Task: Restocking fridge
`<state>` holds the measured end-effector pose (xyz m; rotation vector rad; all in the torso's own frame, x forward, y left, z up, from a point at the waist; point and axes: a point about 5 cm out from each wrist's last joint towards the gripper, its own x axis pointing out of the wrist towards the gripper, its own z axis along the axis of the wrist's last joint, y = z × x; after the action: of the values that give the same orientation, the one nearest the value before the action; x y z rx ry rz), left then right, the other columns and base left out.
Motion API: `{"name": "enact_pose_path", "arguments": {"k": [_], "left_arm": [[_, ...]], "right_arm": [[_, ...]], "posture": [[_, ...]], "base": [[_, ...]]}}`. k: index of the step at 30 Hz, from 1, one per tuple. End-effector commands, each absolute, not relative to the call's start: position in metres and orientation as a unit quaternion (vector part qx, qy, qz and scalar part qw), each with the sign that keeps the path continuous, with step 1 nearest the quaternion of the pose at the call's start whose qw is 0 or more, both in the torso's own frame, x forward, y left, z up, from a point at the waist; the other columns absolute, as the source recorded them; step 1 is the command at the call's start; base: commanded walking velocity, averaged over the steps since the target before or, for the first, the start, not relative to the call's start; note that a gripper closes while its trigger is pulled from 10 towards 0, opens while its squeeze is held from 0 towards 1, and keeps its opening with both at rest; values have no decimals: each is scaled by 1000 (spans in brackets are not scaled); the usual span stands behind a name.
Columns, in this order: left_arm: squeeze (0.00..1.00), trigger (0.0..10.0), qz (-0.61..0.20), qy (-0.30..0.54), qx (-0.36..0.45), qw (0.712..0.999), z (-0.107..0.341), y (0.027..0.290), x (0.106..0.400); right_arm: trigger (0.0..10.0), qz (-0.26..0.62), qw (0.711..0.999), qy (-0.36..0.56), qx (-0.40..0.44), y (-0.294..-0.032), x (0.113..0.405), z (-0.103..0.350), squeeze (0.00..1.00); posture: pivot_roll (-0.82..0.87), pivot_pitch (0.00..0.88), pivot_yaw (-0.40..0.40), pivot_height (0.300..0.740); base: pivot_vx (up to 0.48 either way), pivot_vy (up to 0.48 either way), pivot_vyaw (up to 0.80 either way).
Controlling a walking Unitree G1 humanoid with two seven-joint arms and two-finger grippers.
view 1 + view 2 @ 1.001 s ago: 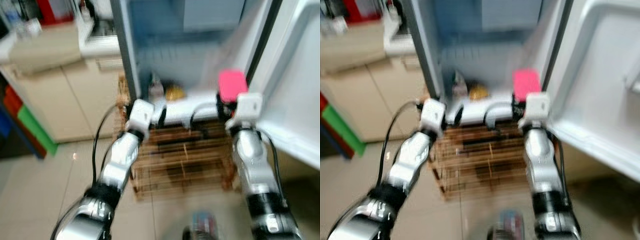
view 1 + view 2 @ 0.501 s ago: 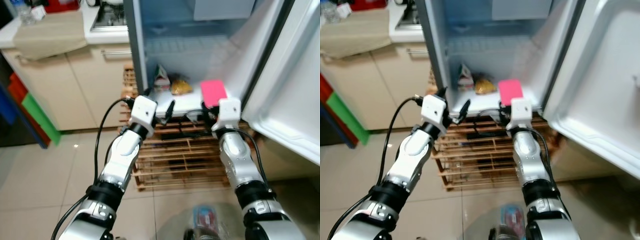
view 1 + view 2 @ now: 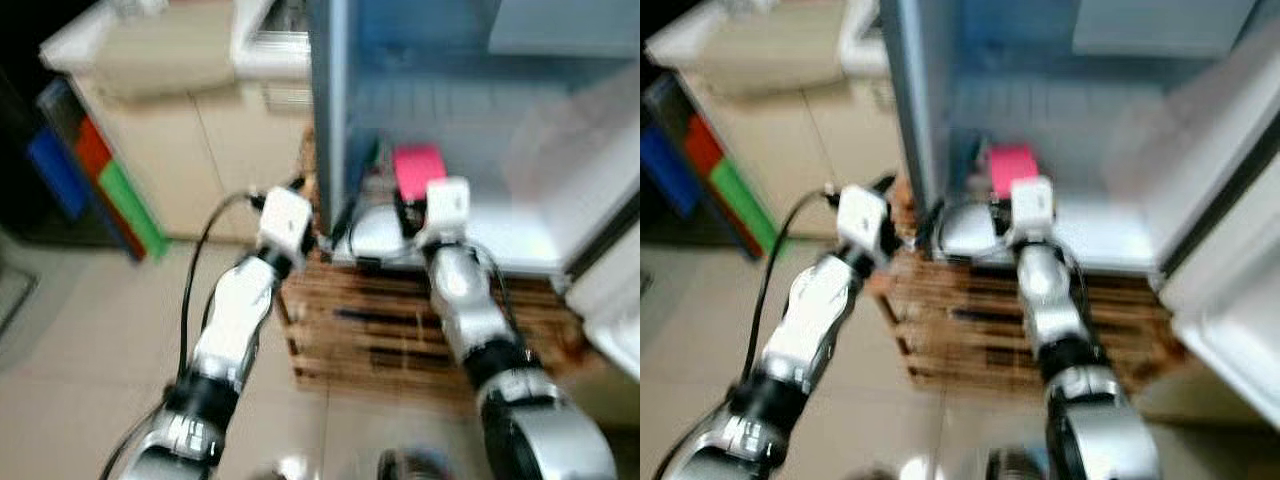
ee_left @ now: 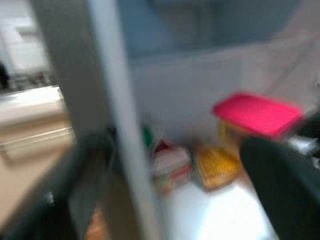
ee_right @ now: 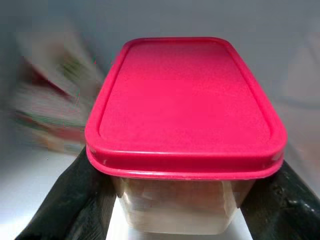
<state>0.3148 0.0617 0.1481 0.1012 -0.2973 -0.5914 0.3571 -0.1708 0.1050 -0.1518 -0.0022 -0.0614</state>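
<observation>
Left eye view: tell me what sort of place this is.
Most likely a home kitchen. An open fridge stands on a wooden pallet, beside cream cabinets under a counter. The right pincer holds a pink-lidded container inside the fridge, by packets already on its shelf.

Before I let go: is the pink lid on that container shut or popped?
Shut. In the right wrist view the pink lid sits flat on the clear container, its rim seated along the near edge; the far edge is in view too.
</observation>
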Motion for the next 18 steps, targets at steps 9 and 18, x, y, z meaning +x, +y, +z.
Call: {"name": "enact_pose_path", "arguments": {"k": [9,18], "left_arm": [[0,10000,-324,-146,49,933,160,59,307],[0,10000,-337,-136,51,930,158,67,295]], "right_arm": [[0,-39,997,6,-71,-159,362,104,0],[0,-100,991,1,-93,-176,368,113,0]], "posture": [[-16,145,55,740],[13,188,72,740]], "base": [[0,0,0],[0,0,0]]}}
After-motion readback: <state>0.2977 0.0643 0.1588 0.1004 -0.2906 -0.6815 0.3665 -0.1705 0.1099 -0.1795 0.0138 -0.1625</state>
